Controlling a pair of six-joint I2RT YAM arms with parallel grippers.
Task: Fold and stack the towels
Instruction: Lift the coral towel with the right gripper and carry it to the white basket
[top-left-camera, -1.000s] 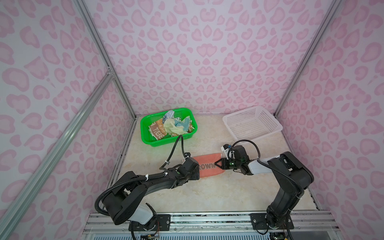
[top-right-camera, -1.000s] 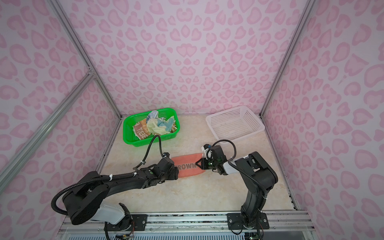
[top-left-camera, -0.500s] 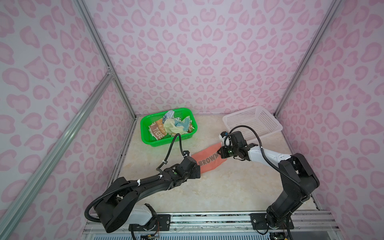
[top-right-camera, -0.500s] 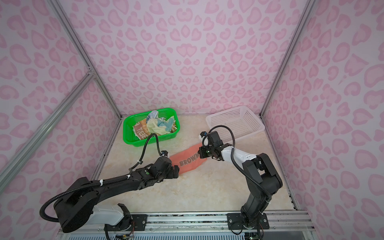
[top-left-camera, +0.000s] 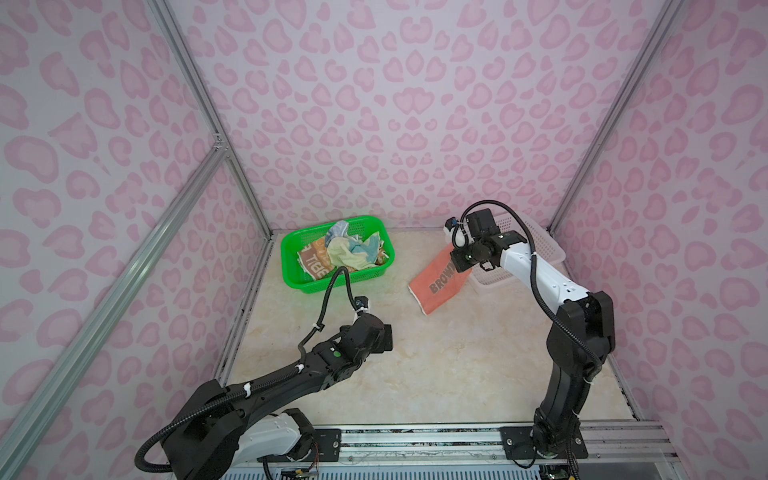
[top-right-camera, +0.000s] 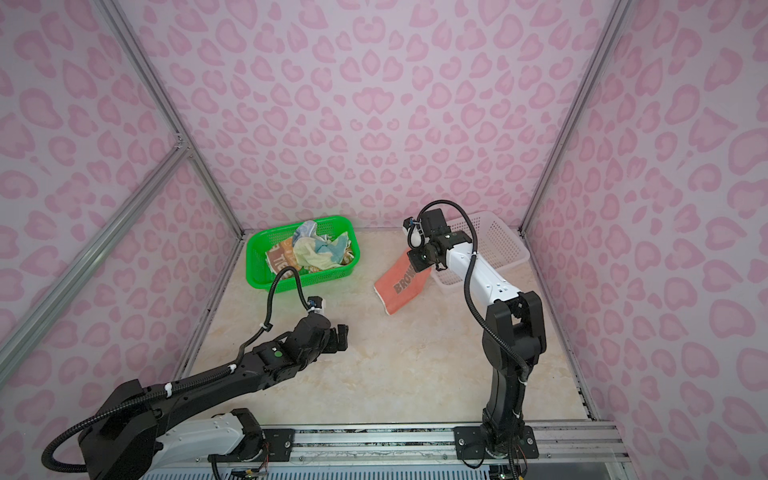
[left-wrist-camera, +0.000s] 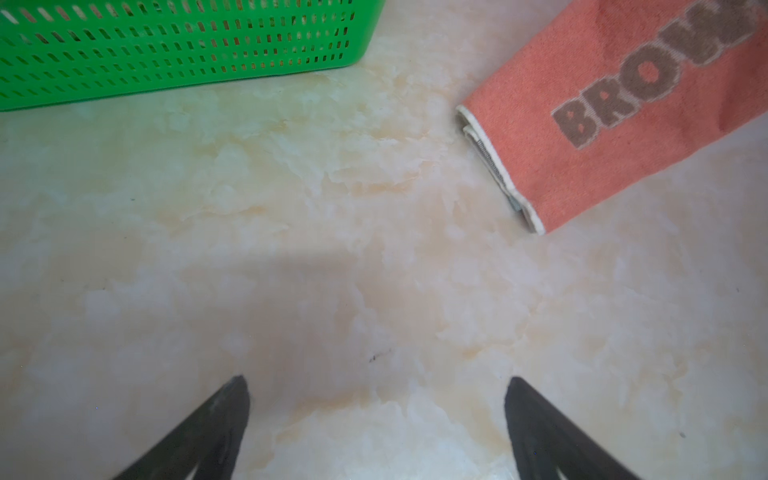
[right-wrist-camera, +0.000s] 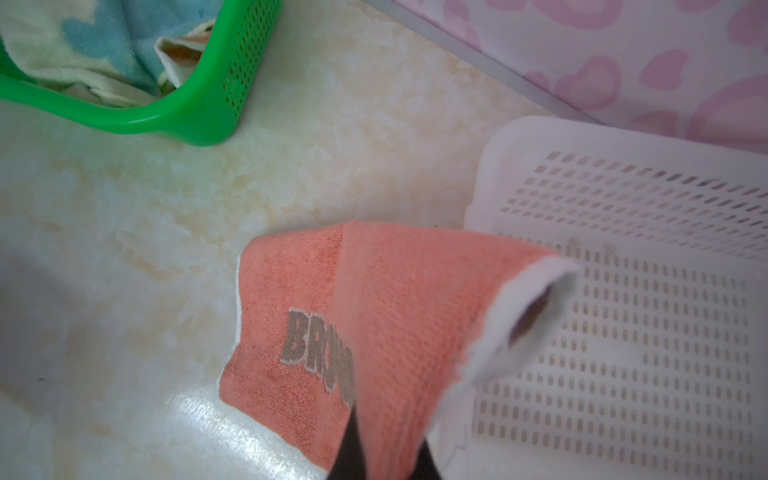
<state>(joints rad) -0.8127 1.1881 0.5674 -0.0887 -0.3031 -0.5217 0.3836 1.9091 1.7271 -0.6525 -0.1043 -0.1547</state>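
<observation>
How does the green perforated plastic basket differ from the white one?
The green perforated plastic basket holds several crumpled towels; the white perforated plastic basket shows no towel, though the right arm hides part of it. The coral towel with brown letters, pinched by the right gripper, hangs close to the white basket, away from the green basket. Both are rectangular and stand by the back wall.
</observation>
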